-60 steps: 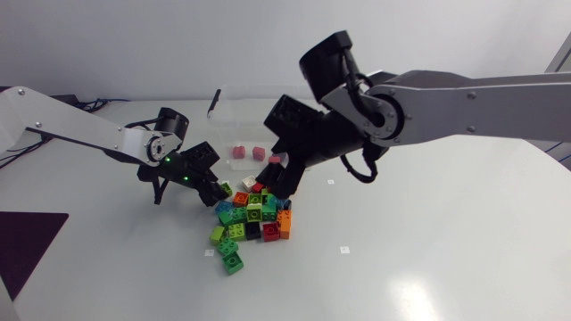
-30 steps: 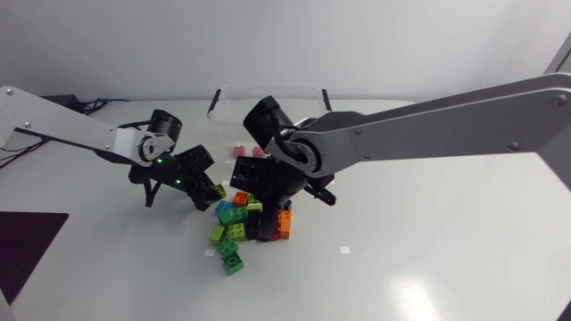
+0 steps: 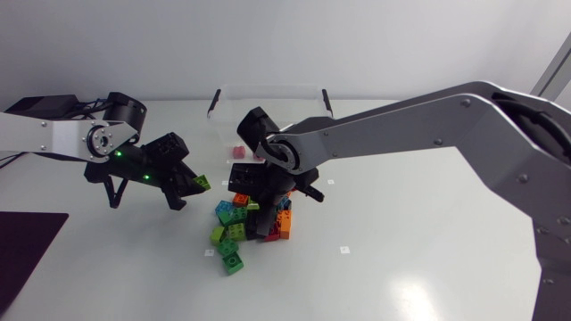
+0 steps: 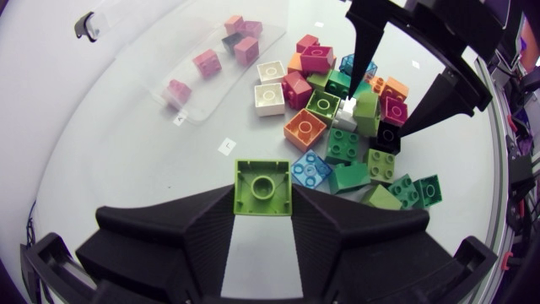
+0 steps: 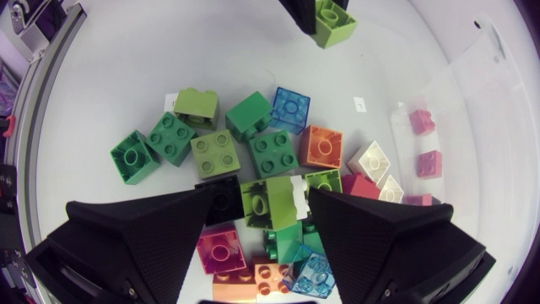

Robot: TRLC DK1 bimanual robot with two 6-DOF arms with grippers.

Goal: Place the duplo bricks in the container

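L gripper [image 4: 263,201] clamped on lime-green duplo brick [image 4: 263,184], just beside brick pile [image 3: 234,220]. R gripper [image 5: 261,192] down in pile, jaws apart, straddling second lime brick [image 5: 267,208].

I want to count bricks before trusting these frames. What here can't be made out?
1. Head view: the right gripper and its arm cover the middle of the brick pile, so no full count.
2. Head view: the same arm hides part of the clear container; the pink bricks inside are too small to count there.
3. Left wrist view: the lime brick in the left gripper shows one face only; fingers hide its sides.
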